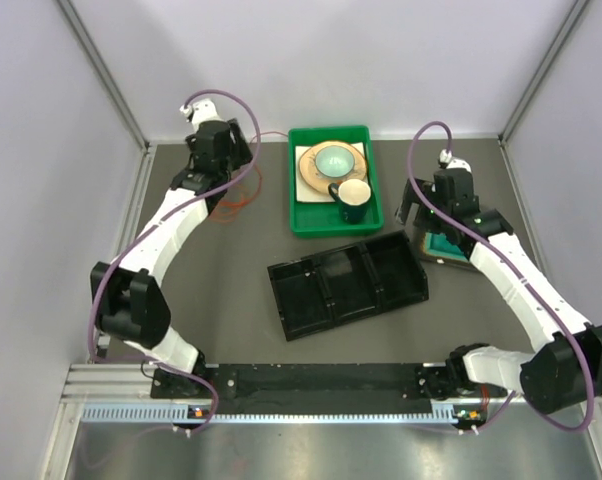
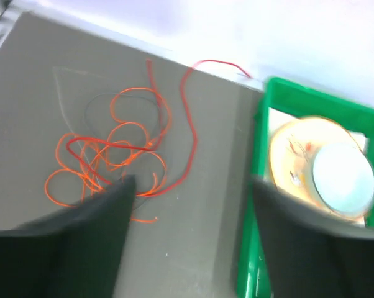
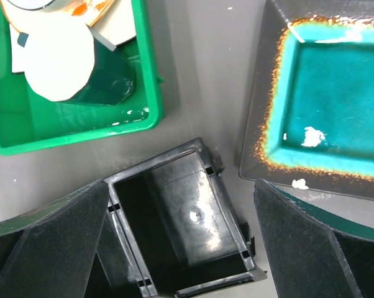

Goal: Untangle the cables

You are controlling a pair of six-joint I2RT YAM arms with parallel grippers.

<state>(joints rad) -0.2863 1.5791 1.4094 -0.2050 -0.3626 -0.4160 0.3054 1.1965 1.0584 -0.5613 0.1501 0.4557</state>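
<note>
The cables lie in a loose tangle on the grey table left of the green bin. In the left wrist view the orange cable (image 2: 118,155) forms several loops, the red cable (image 2: 188,124) runs through them and up to the back wall, and a pale grey strand (image 2: 61,99) lies at the far left. In the top view only a part of the tangle (image 1: 243,198) shows beside the left arm. My left gripper (image 2: 190,189) is open and empty, above the table between the tangle and the bin. My right gripper (image 3: 181,192) is open and empty over the black tray.
A green bin (image 1: 299,215) holds a plate, a pale bowl and a dark cup (image 1: 353,197). A black three-compartment tray (image 1: 347,283) lies mid-table. A teal square plate (image 3: 336,93) lies at the right, under the right arm. Walls enclose the table.
</note>
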